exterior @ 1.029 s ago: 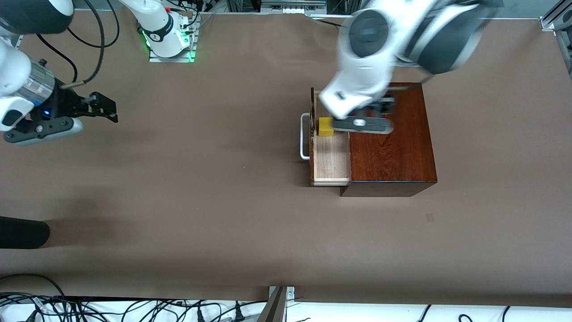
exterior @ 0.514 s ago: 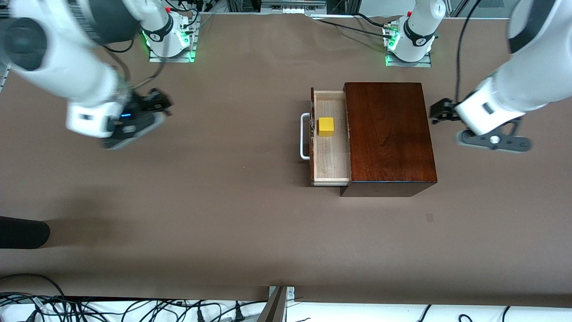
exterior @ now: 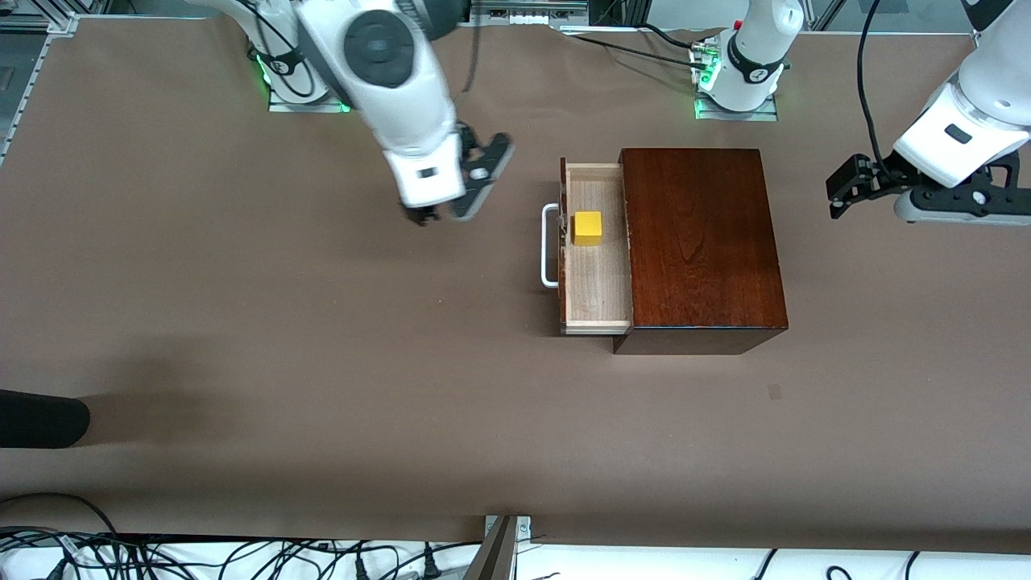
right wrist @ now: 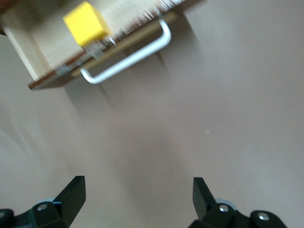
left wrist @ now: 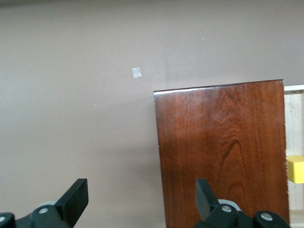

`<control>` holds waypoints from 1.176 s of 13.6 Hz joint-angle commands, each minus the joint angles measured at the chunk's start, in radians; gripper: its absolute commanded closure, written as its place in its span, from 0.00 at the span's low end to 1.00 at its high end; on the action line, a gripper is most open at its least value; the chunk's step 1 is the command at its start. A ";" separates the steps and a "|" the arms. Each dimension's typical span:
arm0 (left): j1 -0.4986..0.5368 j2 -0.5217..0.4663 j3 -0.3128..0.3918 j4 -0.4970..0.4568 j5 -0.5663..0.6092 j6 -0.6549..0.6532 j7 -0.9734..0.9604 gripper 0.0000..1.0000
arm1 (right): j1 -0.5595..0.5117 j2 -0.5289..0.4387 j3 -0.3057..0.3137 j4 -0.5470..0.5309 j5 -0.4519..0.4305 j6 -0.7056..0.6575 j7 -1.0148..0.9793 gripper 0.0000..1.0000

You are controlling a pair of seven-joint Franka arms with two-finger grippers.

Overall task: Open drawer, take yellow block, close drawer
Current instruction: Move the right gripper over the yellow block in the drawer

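Note:
The drawer (exterior: 598, 278) of the dark reddish-brown box (exterior: 701, 242) stands pulled out toward the right arm's end of the table. Its white bar handle (exterior: 550, 246) is free. The yellow block (exterior: 587, 228) sits in the drawer's pale tray. My right gripper (exterior: 439, 216) is open and empty over the bare table, a short way off the handle. Its wrist view shows the handle (right wrist: 128, 59), the block (right wrist: 85, 23) and the open gripper (right wrist: 137, 194). My left gripper (exterior: 842, 193) is open and empty beside the box, toward the left arm's end. Its wrist view shows the box top (left wrist: 223, 152), the block's edge (left wrist: 295, 168) and the open gripper (left wrist: 142, 199).
The brown table (exterior: 322, 338) stretches wide around the box. A dark rounded object (exterior: 40, 419) lies at the table's edge at the right arm's end. Cables (exterior: 242, 556) run along the edge nearest the front camera.
My left gripper has left the drawer empty and swung out past the box. My right gripper has swept from the table's end to near the handle. The block stays in the drawer.

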 commanded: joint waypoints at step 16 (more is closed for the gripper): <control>-0.011 0.003 0.023 0.004 -0.044 -0.045 0.010 0.00 | 0.288 0.391 -0.022 0.264 -0.170 0.333 -0.111 0.00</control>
